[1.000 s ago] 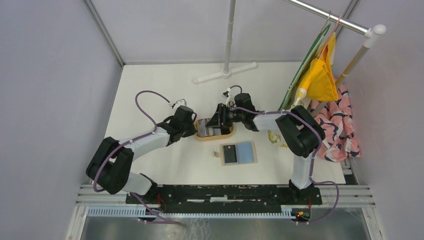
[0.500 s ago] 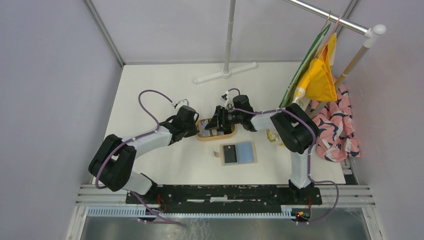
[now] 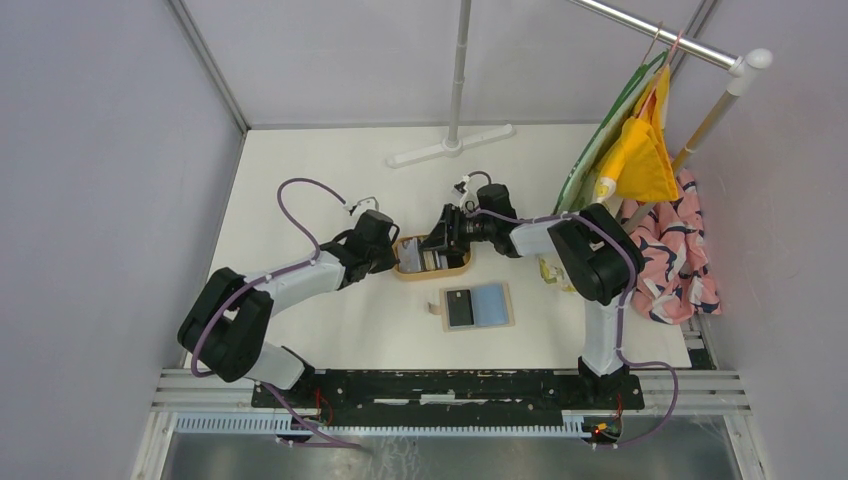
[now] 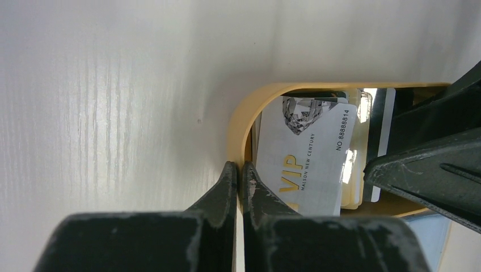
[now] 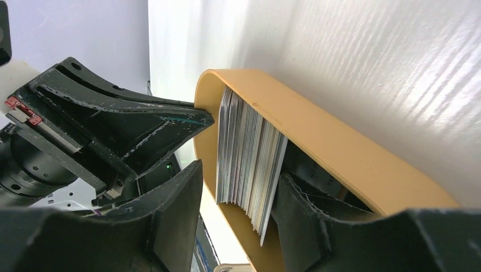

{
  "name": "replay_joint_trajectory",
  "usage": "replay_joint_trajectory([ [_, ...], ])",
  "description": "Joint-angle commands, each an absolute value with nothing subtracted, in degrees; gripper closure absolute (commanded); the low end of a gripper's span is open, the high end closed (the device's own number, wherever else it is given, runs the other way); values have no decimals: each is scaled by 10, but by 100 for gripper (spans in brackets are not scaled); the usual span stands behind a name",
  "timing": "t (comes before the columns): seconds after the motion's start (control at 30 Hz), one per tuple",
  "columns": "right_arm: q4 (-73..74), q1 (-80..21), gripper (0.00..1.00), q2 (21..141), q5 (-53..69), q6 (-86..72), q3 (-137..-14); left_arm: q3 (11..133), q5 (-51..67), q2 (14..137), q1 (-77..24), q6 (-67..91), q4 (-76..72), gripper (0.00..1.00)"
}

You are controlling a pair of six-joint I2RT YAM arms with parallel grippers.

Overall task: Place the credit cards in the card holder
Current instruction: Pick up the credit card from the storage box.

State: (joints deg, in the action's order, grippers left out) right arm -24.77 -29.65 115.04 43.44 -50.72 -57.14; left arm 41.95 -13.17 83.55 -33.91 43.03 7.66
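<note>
Black left fingers [image 4: 218, 195] are pressed shut, their tips set at the left end of an oval tan wooden tray [image 4: 241, 122]; whether its rim is pinched between them cannot be told. The black right fingers [image 5: 170, 221] are held apart at the right side of a stack of thin plastic credit cards [image 5: 249, 153] stood on edge, one down in the tray and the other higher up. A sliver of gap is seen between the stack and one finger, so the stack is not clamped. A white card [image 4: 306, 158] printed "VIP" is turned toward the left wrist camera. Just near of the tray, and apart from it, a small beige folding card holder [image 3: 495, 305] with light blue lining is laid open on the white counter [image 3: 330, 180]. A black card [image 3: 460, 308] is seen on its left half.
</note>
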Motion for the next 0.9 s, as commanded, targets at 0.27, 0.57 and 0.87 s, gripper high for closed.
replay_joint_trajectory([
  [0.27, -244, -280, 58, 1117, 433, -471, -578, 465, -144, 827, -344, 454, 38, 98],
  [0.57, -223, -268, 67, 1109, 421, -449, -575, 465, -149, 831, -344, 452, 40, 98],
  [0.87, -203, -260, 82, 1102, 410, -427, -573, 466, -151, 835, -344, 453, 39, 98],
])
